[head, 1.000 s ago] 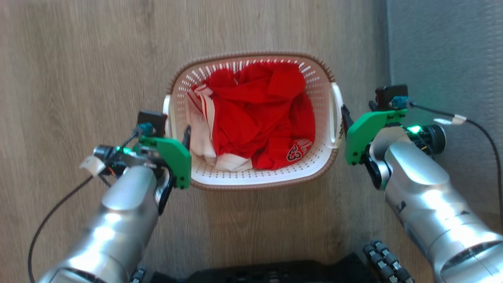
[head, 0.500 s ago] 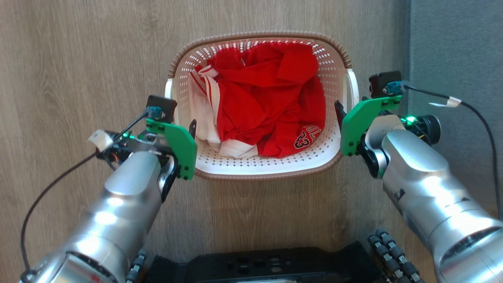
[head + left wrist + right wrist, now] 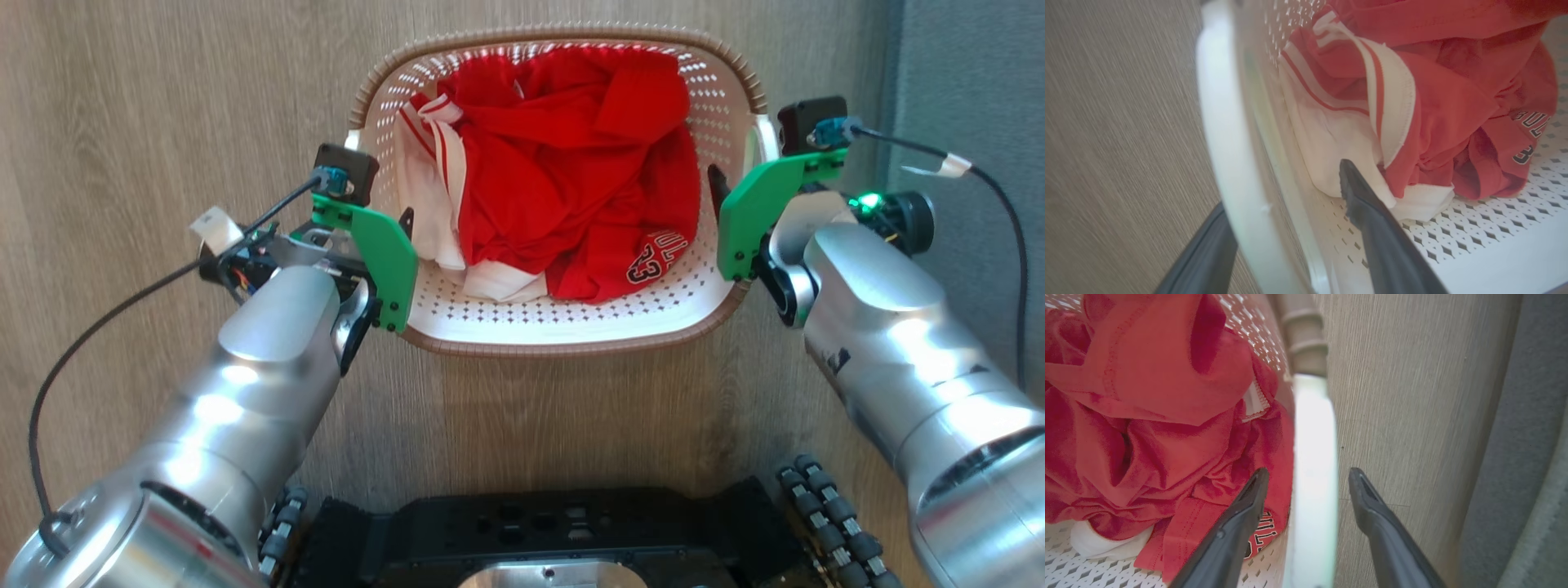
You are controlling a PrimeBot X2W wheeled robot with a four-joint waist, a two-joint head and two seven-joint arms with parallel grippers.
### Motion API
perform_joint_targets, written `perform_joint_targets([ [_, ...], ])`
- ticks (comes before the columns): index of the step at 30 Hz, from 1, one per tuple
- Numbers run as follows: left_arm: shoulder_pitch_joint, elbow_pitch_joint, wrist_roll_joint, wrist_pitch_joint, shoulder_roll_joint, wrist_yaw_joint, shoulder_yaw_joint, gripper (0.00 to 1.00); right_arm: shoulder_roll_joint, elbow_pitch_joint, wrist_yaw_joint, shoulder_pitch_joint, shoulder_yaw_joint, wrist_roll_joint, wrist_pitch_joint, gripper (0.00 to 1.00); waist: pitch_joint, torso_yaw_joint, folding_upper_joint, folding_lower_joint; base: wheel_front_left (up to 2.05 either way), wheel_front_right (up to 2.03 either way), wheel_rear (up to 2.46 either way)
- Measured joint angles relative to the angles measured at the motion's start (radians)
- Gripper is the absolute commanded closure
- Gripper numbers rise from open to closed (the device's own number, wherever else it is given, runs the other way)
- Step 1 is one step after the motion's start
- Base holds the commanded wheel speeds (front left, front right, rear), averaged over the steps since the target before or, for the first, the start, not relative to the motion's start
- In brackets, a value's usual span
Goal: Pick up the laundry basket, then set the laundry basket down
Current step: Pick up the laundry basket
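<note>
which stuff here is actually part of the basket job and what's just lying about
Job: laundry basket, red and white clothing inside it, left gripper, right gripper, both open astride its sides.
Just around: wooden floor, grey surface, black cables.

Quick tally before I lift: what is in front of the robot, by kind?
Cream-white perforated plastic laundry basket with brown braided-look rim: 1
Heap of red and white clothing inside it: 1 (separate pieces cannot be told)
Grippers with long dark fingers: 2, left gripper and right gripper
Total: 4
</note>
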Motion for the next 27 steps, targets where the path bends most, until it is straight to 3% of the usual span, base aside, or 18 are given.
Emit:
perform_joint_targets([
  [13, -0.032, -0.016, -0.085, 0.008, 0.000, 0.026, -0.085, 0.00, 0.000, 0.035, 0.000, -0.044, 0.006, 0.002, -0.026, 0.00, 0.051, 0.020, 0.0000, -0.0001, 0.00, 0.00, 0.00],
  [14, -0.035, -0.017, -0.093, 0.008, 0.000, 0.026, -0.089, 0.00, -0.001, 0.035, 0.000, -0.047, 0.004, 0.007, -0.026, 0.23, 0.053, 0.021, 0.0000, -0.0001, 0.00, 0.00, 0.00],
  [15, -0.040, -0.018, -0.100, 0.013, 0.000, 0.026, -0.094, 0.10, -0.001, 0.035, 0.000, -0.048, 0.001, 0.018, -0.024, 0.56, 0.055, 0.021, 0.0000, -0.0001, 0.00, 0.00, 0.00],
  [16, -0.044, -0.019, -0.109, 0.020, 0.000, 0.026, -0.100, 0.53, -0.001, 0.034, 0.000, -0.047, 0.003, 0.025, -0.020, 1.00, 0.057, 0.022, 0.0000, 0.0000, 0.00, 0.00, 0.00],
  [17, -0.047, -0.021, -0.116, 0.021, 0.000, 0.029, -0.107, 0.81, -0.002, 0.030, 0.000, -0.047, 0.004, 0.032, -0.015, 1.00, 0.059, 0.024, 0.0000, -0.0001, 0.00, 0.00, 0.00],
  [18, -0.047, -0.023, -0.127, 0.021, 0.000, 0.034, -0.112, 1.00, -0.002, 0.027, 0.000, -0.047, 0.004, 0.040, -0.014, 1.00, 0.061, 0.025, 0.0000, -0.0001, 0.00, 0.00, 0.00],
  [27, -0.055, -0.028, -0.195, 0.028, 0.001, 0.033, -0.153, 1.00, -0.008, 0.032, 0.000, -0.046, 0.017, 0.062, -0.017, 1.00, 0.065, 0.032, 0.0000, -0.0001, 0.00, 0.00, 0.00],
])
